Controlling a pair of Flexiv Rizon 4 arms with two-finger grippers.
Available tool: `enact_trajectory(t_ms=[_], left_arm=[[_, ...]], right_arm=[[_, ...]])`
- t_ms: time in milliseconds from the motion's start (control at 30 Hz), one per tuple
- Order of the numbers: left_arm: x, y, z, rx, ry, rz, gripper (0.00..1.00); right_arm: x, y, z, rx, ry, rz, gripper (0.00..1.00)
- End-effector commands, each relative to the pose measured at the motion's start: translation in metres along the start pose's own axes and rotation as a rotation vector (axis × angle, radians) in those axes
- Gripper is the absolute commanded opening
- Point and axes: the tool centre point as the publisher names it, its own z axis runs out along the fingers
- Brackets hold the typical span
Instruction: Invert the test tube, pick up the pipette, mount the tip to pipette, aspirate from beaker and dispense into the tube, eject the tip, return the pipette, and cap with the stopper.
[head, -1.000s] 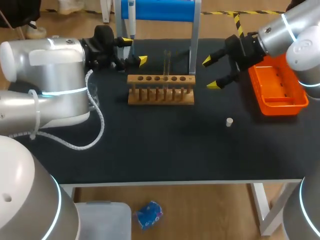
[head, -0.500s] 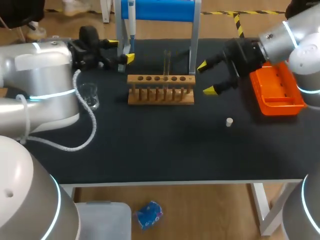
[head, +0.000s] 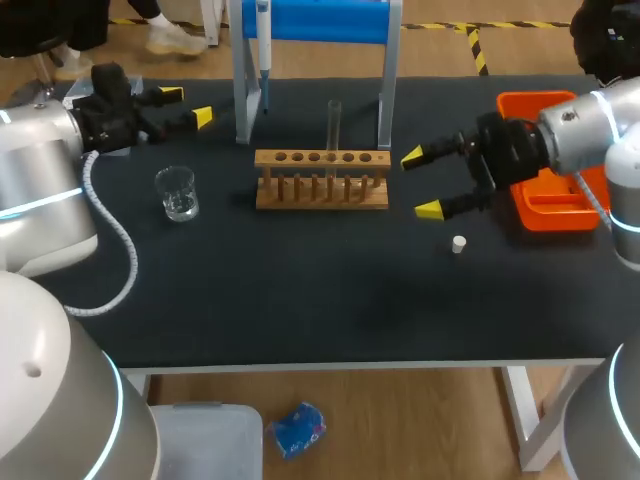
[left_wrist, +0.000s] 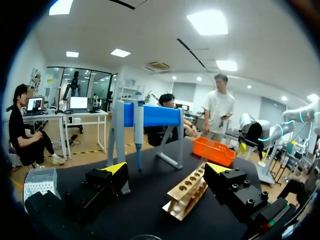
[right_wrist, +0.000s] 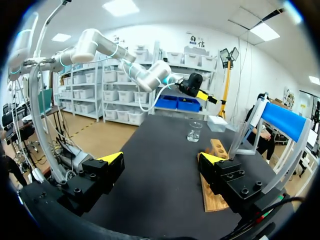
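Both arms have shifted. My left gripper (head: 187, 106) has drawn back from the stand (head: 312, 22) toward the worktop's (head: 300, 300) 10 o'clock corner, which uncovers the beaker (head: 177, 193). My right gripper (head: 420, 183) has come down from beside the stand's leg to the rack's (head: 321, 178) 3 o'clock side.

Left gripper: fingers spread wide, holding nothing and touching nothing. It hangs above the worktop, with the beaker at its 6 o'clock and well apart.

Right gripper: fingers also spread wide and empty. Its tips point at the rack's end but stay clear of it. The stopper (head: 458, 244) lies on the worktop at its 5 o'clock, near but untouched. The orange tray (head: 560, 215) sits at its 3 o'clock, partly behind my wrist.

The tube (head: 334, 125) stands upright in the rack, in a hole right of the middle. I cannot tell which end is up. The pipette (head: 264, 40) hangs on the blue stand at the rack's 11 o'clock. The beaker stands at the rack's 9 o'clock, apart from it.
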Motion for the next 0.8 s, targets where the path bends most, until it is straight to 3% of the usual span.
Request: enact_trajectory(t_ms=[33, 233, 467, 633, 733, 800], left_arm=[[0.001, 0.0, -0.003, 0.0, 0.001, 0.0, 1.0], [0.001, 0.0, -0.003, 0.0, 0.001, 0.0, 1.0], [-0.033, 0.0, -0.039, -0.021, -0.094, 0.079, 1.0], [-0.056, 0.002, -0.062, -0.074, -0.079, 0.108, 1.0], [-0.07, 0.008, -0.072, -0.116, -0.117, 0.137, 1.0], [-0.07, 0.008, -0.072, -0.116, -0.117, 0.137, 1.0]], right_arm=[[0.002, 0.0, 0.0, 0.001, -0.006, -0.001, 1.0], [0.002, 0.0, 0.0, 0.001, -0.006, -0.001, 1.0], [0.024, -0.009, 0.003, -0.096, 0.06, 0.038, 1.0], [0.04, -0.016, 0.0, -0.139, 0.039, 0.074, 1.0], [0.048, -0.019, -0.002, -0.17, 0.045, 0.061, 1.0], [0.048, -0.019, -0.002, -0.17, 0.045, 0.061, 1.0]])
